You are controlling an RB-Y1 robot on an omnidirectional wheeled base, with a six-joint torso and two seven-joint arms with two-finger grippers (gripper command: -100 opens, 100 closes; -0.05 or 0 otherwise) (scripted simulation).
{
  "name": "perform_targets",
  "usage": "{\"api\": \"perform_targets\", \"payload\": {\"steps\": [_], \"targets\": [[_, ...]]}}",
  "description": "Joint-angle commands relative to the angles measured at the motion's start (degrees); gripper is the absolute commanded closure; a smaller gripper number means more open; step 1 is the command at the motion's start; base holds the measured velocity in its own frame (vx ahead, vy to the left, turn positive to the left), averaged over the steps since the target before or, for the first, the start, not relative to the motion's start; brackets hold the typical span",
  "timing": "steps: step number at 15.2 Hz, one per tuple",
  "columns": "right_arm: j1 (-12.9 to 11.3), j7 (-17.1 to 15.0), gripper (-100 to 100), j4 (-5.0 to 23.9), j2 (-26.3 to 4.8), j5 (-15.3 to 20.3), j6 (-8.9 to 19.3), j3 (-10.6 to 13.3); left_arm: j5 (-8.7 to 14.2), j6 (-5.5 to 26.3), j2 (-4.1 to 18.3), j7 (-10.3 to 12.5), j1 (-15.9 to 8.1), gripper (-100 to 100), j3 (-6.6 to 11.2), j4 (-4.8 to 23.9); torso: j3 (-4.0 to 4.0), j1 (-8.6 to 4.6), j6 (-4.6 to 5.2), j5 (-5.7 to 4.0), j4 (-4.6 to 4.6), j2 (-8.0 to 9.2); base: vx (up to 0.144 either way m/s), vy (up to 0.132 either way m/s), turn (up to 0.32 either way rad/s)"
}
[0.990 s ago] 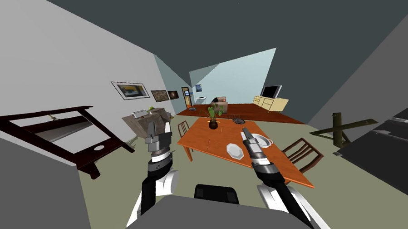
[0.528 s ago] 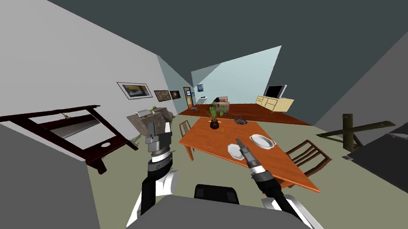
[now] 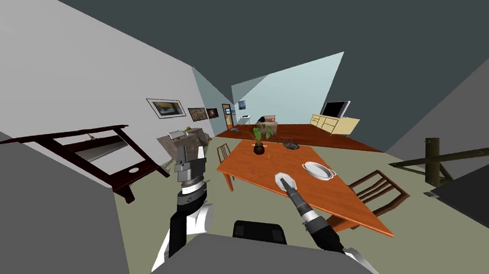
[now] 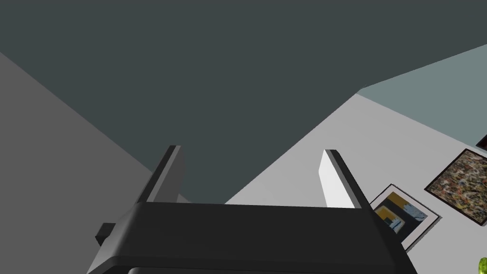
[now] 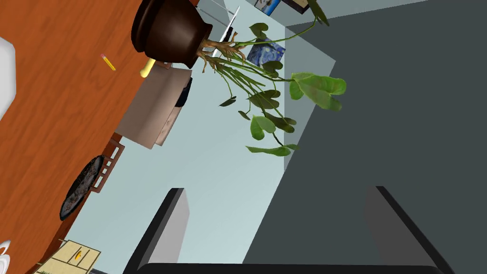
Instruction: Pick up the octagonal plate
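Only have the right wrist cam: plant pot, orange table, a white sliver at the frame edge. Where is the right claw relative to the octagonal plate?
Observer: Head view puts the right claw over the near edge of the white octagonal plate on the orange table. I cannot tell if it touches.
Operator: Anything else white nearby to mix it up with?
Observer: Yes, a white dish with handles lies to the plate's right, a little farther from me, apart from it.
Operator: Left arm in the way?
Observer: No. The left claw is open, held up to the left of the table, away from the plate.
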Motion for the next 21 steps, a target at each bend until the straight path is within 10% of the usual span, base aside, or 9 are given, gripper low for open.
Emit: {"api": "perform_targets", "payload": {"steps": [1,21], "targets": [[-0.06,0.87,-100,2.86,-0.78,0.82,0.43,1.04,0.00,0.00,0.00,0.00,0.00,0,0.00,0.00,0.00,0.00,0.00,0.00,0.00,0.00,0.000,0.023,0.080],[1.26,8.48,-100,28.42,-12.54,8.44,2.34,9.82,0.00,0.00,0.00,0.00,0.00,0,0.00,0.00,-0.04,0.20,-0.01,0.04,-0.01,-0.08,0.009,0.040,0.076]]}}
